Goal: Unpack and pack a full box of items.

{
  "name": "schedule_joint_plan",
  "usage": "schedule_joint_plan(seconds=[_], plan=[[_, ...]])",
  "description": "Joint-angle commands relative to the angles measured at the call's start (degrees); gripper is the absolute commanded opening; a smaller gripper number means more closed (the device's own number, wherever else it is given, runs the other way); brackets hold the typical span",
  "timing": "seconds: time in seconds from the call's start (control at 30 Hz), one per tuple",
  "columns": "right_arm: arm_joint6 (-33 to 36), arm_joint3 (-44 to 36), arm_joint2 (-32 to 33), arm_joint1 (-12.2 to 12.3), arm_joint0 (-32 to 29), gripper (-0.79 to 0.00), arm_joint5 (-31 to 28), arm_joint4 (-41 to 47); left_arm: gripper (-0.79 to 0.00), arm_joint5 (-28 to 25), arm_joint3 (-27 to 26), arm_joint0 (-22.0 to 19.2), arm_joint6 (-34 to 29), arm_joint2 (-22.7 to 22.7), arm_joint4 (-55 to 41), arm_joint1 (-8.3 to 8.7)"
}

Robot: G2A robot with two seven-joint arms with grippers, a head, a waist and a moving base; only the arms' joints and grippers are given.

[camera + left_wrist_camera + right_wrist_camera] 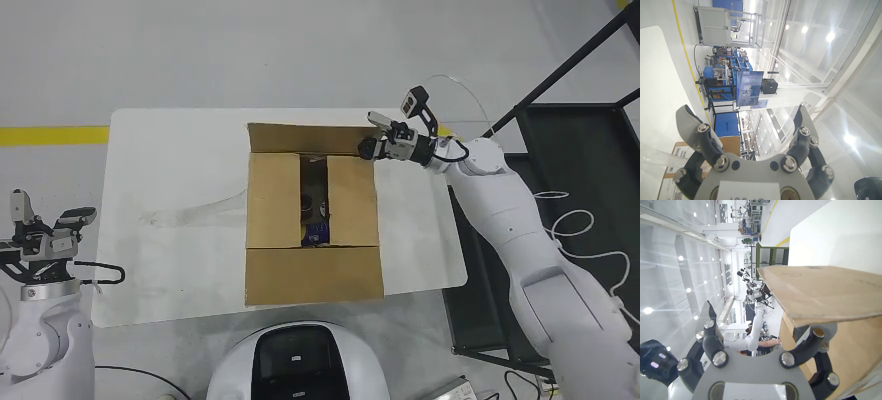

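A cardboard box [313, 275] stands in the middle of the white table [170, 150]. Its two side flaps [272, 200] lie nearly flat, and the front and back flaps fold outward. A narrow gap between the side flaps shows items inside, among them a blue pack [318, 232] and a dark round can [306, 207]. My right gripper [368, 135] is at the box's far right corner and is open. In the right wrist view, one finger [709, 313] is free and the other [802, 332] sits under a flap's edge [819, 291]. My left gripper [48, 212] is open and empty beyond the table's left edge, pointing up [743, 111].
A dark metal rack [575, 150] stands just right of the table, beside the right arm. A yellow line [50, 135] runs across the floor on the left. Bare table [170, 220] stretches left of the box. The box's labelled side [681, 151] appears in the left wrist view.
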Motion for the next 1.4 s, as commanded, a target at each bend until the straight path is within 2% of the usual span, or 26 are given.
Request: schedule_joint_plan(seconds=[0.0,0.17,0.83,1.1,1.37], plan=[[-1.6,1.6,-0.6,-0.7,1.0,0.0,-1.2,-0.1,0.0,0.0,0.0,0.0,0.0,0.0,0.0,0.0],[-4.1,6.7,-1.7,-2.5,3.3,0.0,-4.6,-0.2,0.0,0.0,0.0,0.0,0.0,0.0,0.0,0.0],[-4.4,6.5,-1.7,-2.5,3.2,0.0,-4.6,-0.4,0.0,0.0,0.0,0.0,0.0,0.0,0.0,0.0],[-15.3,3.0,-1.7,-2.6,4.0,0.0,-1.2,-8.4,0.0,0.0,0.0,0.0,0.0,0.0,0.0,0.0],[-24.4,8.2,-5.1,-5.4,6.7,0.0,2.4,-13.2,0.0,0.0,0.0,0.0,0.0,0.0,0.0,0.0]])
